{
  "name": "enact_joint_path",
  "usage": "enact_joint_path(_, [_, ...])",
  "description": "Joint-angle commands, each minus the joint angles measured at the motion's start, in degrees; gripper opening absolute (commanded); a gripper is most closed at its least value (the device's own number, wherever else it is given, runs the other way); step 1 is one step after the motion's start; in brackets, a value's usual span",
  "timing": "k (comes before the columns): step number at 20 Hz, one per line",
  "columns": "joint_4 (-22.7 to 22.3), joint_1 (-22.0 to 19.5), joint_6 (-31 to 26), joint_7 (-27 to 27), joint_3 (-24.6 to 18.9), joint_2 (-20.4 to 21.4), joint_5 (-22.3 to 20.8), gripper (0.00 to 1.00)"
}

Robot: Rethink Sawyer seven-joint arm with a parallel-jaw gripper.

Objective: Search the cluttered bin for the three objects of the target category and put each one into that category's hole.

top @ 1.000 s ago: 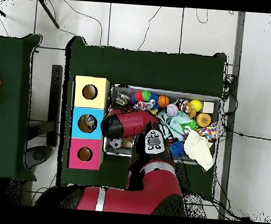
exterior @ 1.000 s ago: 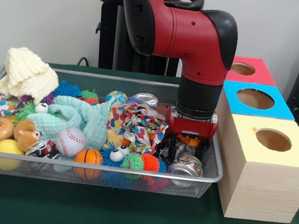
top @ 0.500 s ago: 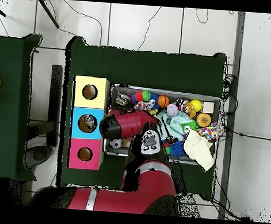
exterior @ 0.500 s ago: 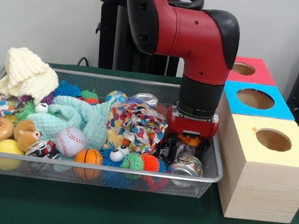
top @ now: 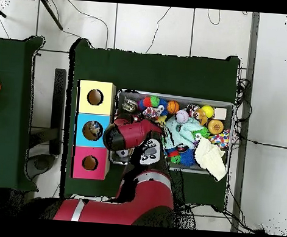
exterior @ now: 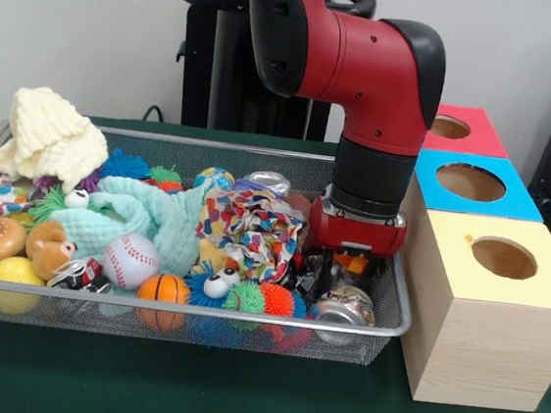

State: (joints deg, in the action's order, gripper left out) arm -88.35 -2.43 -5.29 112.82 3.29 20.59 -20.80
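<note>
Wire-mesh bin (exterior: 381,328), pale wood boxes (exterior: 481,361), seemingly shiny metal can (exterior: 344,304).

Robotics laboratory: a red Sawyer arm (exterior: 367,88) on a black pedestal (exterior: 221,73), a green-clothed table (top: 155,69), loose cables (top: 242,100) on the tiled floor (top: 152,29), and 3 colour-topped wooden boxes (exterior: 489,288) beside its wrist.

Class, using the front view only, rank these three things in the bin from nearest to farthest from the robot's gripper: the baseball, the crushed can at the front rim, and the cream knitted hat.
1. Crushed can: just below the gripper, at the bin's right end.
2. Baseball: towards the bin's left, near the front.
3. Cream knitted hat: back left corner, farthest.
</note>
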Motion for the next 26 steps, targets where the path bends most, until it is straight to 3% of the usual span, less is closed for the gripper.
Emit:
enact_joint_path(1, [-3.4, 0.5, 3.3, 6.3, -2.9, -7.6, -1.1, 0.0])
enact_joint_path(15, [-4.8, -1.7, 2.0, 4.3, -4.4, -6.4, -1.5, 0.0])
enact_joint_path(20, [-7.5, -6.2, -6.5, 1.2, -9.3, -1.9, 0.2, 0.0])
enact_joint_path(26, [-8.4, -11.7, -13.4, -1.6, -14.8, 0.4, 1.7, 0.0])
